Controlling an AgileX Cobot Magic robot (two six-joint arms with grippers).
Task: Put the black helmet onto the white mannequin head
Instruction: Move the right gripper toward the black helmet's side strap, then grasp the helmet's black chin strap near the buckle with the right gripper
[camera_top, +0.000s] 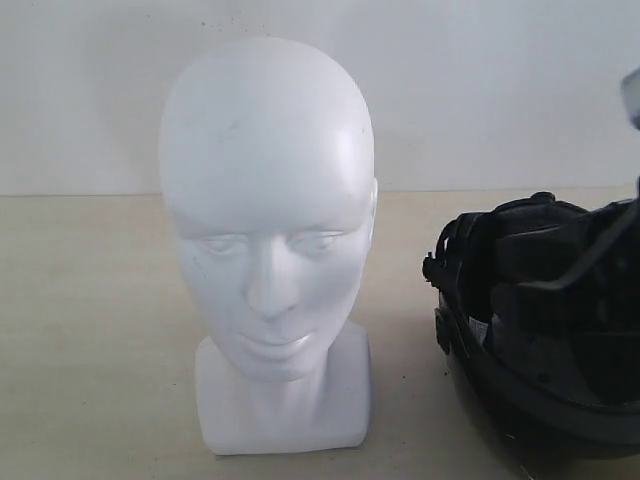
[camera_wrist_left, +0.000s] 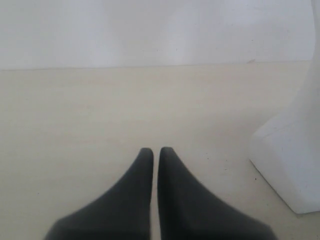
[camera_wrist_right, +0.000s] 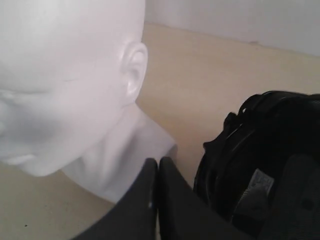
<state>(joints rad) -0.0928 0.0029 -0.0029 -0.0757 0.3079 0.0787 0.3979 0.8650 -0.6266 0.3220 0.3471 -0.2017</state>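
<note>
The white mannequin head (camera_top: 268, 230) stands upright on the beige table, facing the exterior camera. The black helmet (camera_top: 545, 330) lies on the table to its right, opening turned up so the dark padded lining shows. My right gripper (camera_wrist_right: 158, 161) is shut and empty, hovering between the head's neck (camera_wrist_right: 120, 160) and the helmet (camera_wrist_right: 265, 170). My left gripper (camera_wrist_left: 152, 150) is shut with nothing in it, low over bare table, with the head's base (camera_wrist_left: 290, 160) off to one side. Only my right gripper shows in the exterior view.
A plain white wall (camera_top: 480, 90) rises behind the beige table (camera_top: 90, 330). My right gripper shows dark and blurred at the right edge of the exterior view.
</note>
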